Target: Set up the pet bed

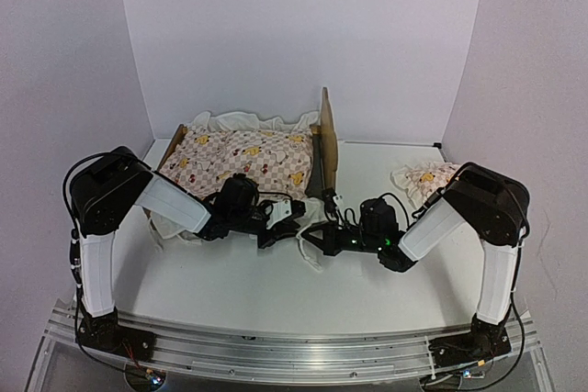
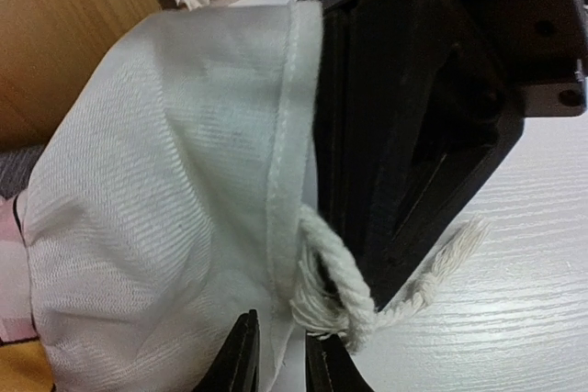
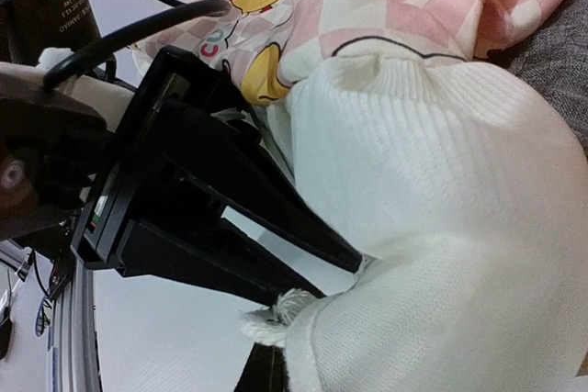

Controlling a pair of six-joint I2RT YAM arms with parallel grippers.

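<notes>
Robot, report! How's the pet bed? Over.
Left gripper part open at white cloth. Right gripper shut beside it. Quilt on pet bed; pillow aside. Nothing blocking.

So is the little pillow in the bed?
Out. The pillow lies on the table, to the right of the bed, apart from the quilt.

The pet bed [image 1: 327,140] at upper centre carries the quilt [image 1: 243,158]. The left gripper [image 1: 289,215] and right gripper [image 1: 310,241] sit close together at frame centre.

Print on black box [image 3: 44,8]: small white lettering, too small for you to read.
Other surfaces: you will find only "CU" legible, on the pink checked fabric.
</notes>
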